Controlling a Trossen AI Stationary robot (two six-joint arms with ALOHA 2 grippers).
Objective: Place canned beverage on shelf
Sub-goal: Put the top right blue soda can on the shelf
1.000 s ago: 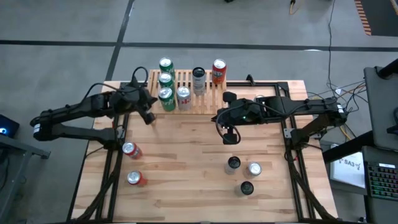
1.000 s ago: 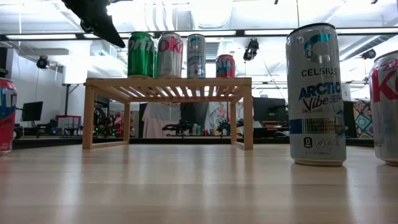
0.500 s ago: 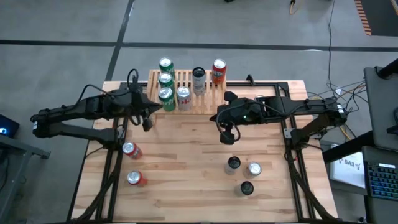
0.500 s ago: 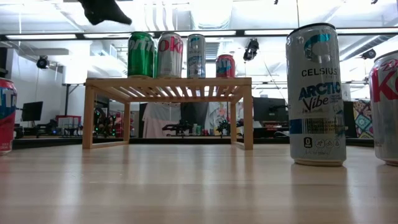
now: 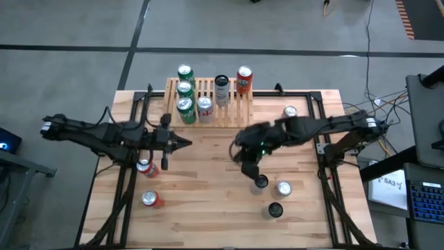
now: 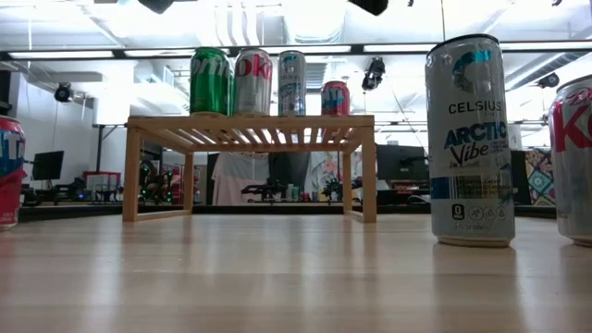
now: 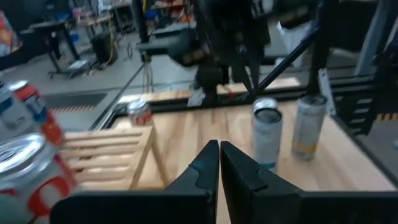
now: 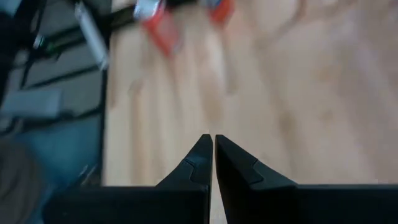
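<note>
shelf [image 5: 208, 103] at upper middle of bench [image 5: 208, 201] | six cans [image 5: 185, 110] upright on shelf | two cans [image 5: 146, 167] lower left of frame | three cans [image 5: 283, 189] lower right | one can [image 5: 290, 112] right of shelf | left pincer [image 5: 186, 143] centre-left, right pincer [image 5: 248, 169] just above lower-right cans
</note>
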